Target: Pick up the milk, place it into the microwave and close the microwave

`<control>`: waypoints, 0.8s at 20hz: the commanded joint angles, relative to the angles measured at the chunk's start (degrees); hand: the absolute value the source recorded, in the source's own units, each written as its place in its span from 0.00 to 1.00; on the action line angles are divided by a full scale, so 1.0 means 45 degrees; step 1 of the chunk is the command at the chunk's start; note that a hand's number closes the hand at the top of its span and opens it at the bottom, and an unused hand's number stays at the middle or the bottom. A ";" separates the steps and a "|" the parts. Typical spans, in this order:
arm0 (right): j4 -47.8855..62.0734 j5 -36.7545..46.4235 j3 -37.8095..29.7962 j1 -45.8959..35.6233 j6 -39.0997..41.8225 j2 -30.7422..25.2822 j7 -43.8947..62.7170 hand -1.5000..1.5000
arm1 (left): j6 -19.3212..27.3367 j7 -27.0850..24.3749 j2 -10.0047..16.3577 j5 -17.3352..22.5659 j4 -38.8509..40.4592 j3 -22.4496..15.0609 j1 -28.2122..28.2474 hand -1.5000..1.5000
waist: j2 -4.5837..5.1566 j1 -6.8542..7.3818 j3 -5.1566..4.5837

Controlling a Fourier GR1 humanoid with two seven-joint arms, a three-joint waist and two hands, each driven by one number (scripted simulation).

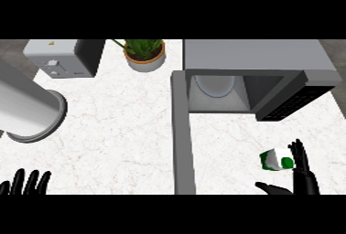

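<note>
The milk (276,160) is a small white carton with green patches, standing on the counter in front of the microwave (256,57). The microwave is grey, at the upper right, with its cavity exposed and a round glass plate (216,84) inside. Its door (181,132) swings out toward me as a long grey strip left of the milk. My right hand (303,176) is open just right of the carton, fingers straight and upright, thumb reaching out below it, with the fingers close beside the carton. My left hand (27,183) rests open at the lower left edge.
A grey toaster (59,58) stands at the upper left. A potted plant (144,55) sits at the top centre. A large grey cylinder (24,109) lies at the left side. White marble counter (121,137) stretches between these.
</note>
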 commanded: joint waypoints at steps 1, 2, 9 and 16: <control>0.0159 -0.0123 0.0133 -0.0064 0.0405 0.0092 -0.0901 0.00 | -0.0076 0.0237 -0.0041 0.0235 -0.0969 -0.0040 0.0667 0.00 | 0.0009 0.0043 0.0133; 0.0643 -0.0340 -0.0126 -0.1230 0.0258 -0.0024 -0.0154 0.00 | -0.0289 -0.0013 0.0091 0.0159 0.0154 0.0151 -0.0100 0.00 | 0.0027 0.0060 0.0136; 0.1710 -0.0452 -0.0352 -0.1143 -0.0795 0.0378 -0.1614 0.00 | -0.0037 -0.0317 -0.0286 -0.0316 0.0385 -0.0137 -0.0227 0.00 | 0.0043 0.0058 0.0143; 0.2177 0.0128 -0.0395 -0.2143 -0.2353 -0.0249 -0.1177 1.00 | -0.0561 -0.0989 0.0067 0.0112 0.1065 0.0503 -0.0205 0.00 | 0.0051 0.0118 0.0140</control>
